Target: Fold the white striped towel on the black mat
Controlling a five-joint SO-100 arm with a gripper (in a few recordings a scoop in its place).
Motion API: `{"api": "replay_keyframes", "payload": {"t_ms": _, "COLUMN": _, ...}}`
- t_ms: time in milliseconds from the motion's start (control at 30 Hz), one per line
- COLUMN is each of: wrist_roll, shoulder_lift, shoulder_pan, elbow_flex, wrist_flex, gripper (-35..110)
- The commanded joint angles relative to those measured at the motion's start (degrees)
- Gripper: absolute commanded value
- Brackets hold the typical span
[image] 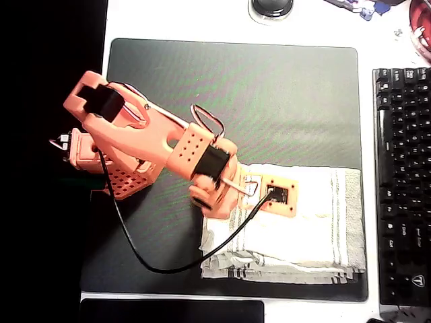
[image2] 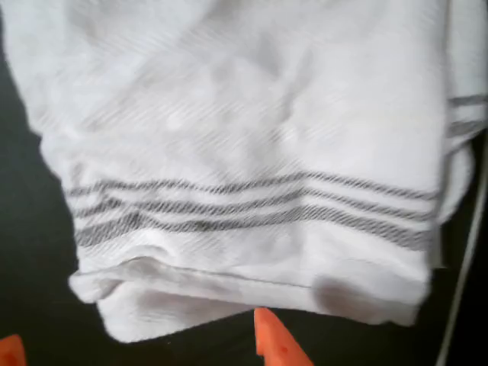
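Fingers (image2: 137,347) sit wide open and hold nothing, with 2 orange tips low in the wrist view. Right past them lies the white striped towel (image2: 252,152), its doubled edge close by, on the black mat (image: 236,87). It looks folded once. Next, I think, they must pinch that edge.

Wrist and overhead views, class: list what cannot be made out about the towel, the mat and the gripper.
- Gripper: wrist view, bottom edge cuts the orange fingers to two tips; open or shut unclear.
- White striped towel: overhead view, the orange arm covers its left part, hiding where the fingers meet the cloth.
- Towel layers: both views, too soft to count.
- Black mat: overhead view, left edge lost in darkness.
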Motion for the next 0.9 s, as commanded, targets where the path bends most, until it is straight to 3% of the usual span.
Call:
{"api": "replay_keyframes", "payload": {"t_ms": 0, "wrist_roll": 4.7, "shoulder_lift": 1.2, "shoulder_pan": -6.3, "elbow_flex": 3.7, "wrist_flex": -2.4, "gripper": 37}}
{"api": "replay_keyframes", "payload": {"t_ms": 333, "wrist_roll": 9.0, "shoulder_lift": -11.3, "shoulder_pan": -13.0, "elbow_flex": 12.0, "wrist_flex": -20.4, "gripper": 37}}
{"api": "replay_keyframes", "payload": {"t_ms": 633, "wrist_roll": 10.0, "shoulder_lift": -12.9, "shoulder_pan": -13.7, "elbow_flex": 12.1, "wrist_flex": -20.4, "gripper": 37}}
{"api": "replay_keyframes", "payload": {"t_ms": 867, "wrist_roll": 8.4, "shoulder_lift": 0.4, "shoulder_pan": -12.2, "elbow_flex": 11.8, "wrist_flex": -14.8, "gripper": 37}}
